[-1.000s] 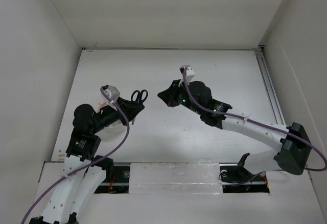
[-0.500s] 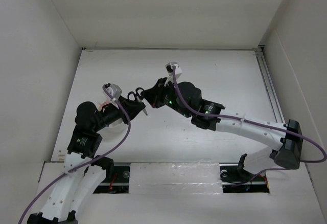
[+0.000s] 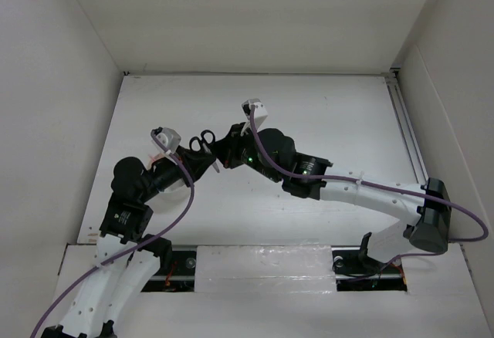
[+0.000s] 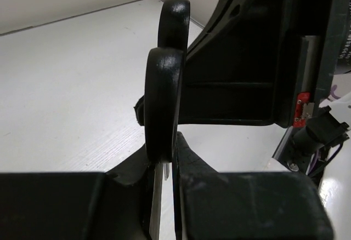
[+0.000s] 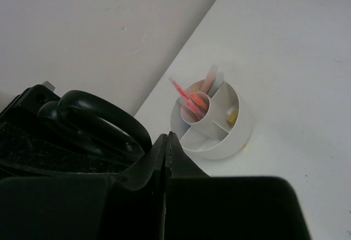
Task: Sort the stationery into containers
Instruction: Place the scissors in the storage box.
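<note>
Your left gripper (image 4: 163,175) clamps the blades of the light, stiff, slick-bladed scissors (image 4: 164,86) above the worktop (image 3: 324,106), left of centre; take the black handle loops (image 5: 101,114) with your right gripper (image 5: 167,144), whose fingers are pressed together.

1. Top view: bright, even, diffuse; soft faint shadows on flat white worktop (image 3: 324,106).
2. Left wrist: small black-handled scissors (image 4: 164,86) close, blurred, underexposed.
3. Right wrist: dimmer, greyish; round white plastic tub (image 5: 219,148) slightly soft.

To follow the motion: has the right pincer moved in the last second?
Yes. In the top view the right pincer went left, away from the rail on the right, up close to the scissors.
</note>
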Motion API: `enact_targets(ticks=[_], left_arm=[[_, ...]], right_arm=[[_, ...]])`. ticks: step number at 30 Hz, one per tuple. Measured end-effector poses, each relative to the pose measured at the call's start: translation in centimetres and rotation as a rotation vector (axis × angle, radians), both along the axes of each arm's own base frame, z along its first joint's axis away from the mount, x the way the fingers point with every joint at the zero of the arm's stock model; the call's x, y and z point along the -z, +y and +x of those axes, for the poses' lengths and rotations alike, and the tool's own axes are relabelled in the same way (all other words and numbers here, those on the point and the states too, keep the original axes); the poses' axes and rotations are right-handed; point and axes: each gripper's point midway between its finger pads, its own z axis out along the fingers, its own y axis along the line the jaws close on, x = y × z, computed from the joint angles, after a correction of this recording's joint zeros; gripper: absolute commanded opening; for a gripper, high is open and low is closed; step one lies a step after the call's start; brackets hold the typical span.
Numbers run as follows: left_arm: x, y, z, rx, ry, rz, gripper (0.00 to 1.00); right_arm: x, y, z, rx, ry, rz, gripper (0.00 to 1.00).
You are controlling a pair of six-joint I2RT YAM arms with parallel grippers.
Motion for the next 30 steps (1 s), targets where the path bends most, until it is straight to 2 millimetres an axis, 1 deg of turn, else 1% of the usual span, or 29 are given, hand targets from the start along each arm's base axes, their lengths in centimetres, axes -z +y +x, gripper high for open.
enact_targets(ticks=[1,3,4,6,8,12,14,16,18,21,24,27,30], left_arm=[[0.0,0.1,0.1,-0.011,-0.001,0.000,0.00],[0.0,0.4,0.4,-0.037,-0.003,0.000,0.00],[0.0,0.6,0.5,-0.051,-0.001,0.002,0.00],[0.1,0.9,0.9,-0.080,0.002,0.005,0.00],[0.3,1.4,1.3,-0.117,0.010,0.011,0.00],[1.2,3.0,2.7,-0.239,0.027,0.039,0.00],[1.7,4.2,3.6,-0.323,0.034,0.065,0.00],[2.1,5.4,4.5,-0.400,0.037,0.094,0.00],[2.7,6.6,5.4,-0.473,0.044,0.137,0.00],[3.9,7.9,6.8,-0.554,0.072,0.209,0.00],[5.1,8.8,7.6,-0.591,0.088,0.286,0.00],[6.4,9.4,7.6,-0.596,0.102,0.362,0.00],[6.1,9.8,7.2,-0.600,0.068,0.389,0.00]], right_arm=[[0.0,0.0,0.0,0.001,0.000,0.000,0.00],[0.1,-0.2,0.4,0.010,0.001,-0.001,0.08],[0.1,-0.3,0.6,0.017,0.005,0.001,0.14],[0.5,-0.9,1.7,0.042,0.011,0.002,0.20],[1.4,-1.9,3.2,0.081,0.023,-0.010,0.28],[4.7,-5.0,6.5,0.176,0.064,-0.056,0.28],[6.3,-6.9,7.5,0.214,0.090,-0.080,0.28],[7.2,-9.0,8.2,0.249,0.106,-0.092,0.28],[7.1,-10.7,8.3,0.272,0.106,-0.089,0.28],[5.9,-12.2,7.7,0.270,0.088,-0.059,0.28],[4.5,-13.6,7.1,0.262,0.062,-0.023,0.28],[4.2,-15.1,6.9,0.267,0.049,-0.011,0.28],[4.3,-16.7,6.9,0.278,0.044,-0.005,0.28]])
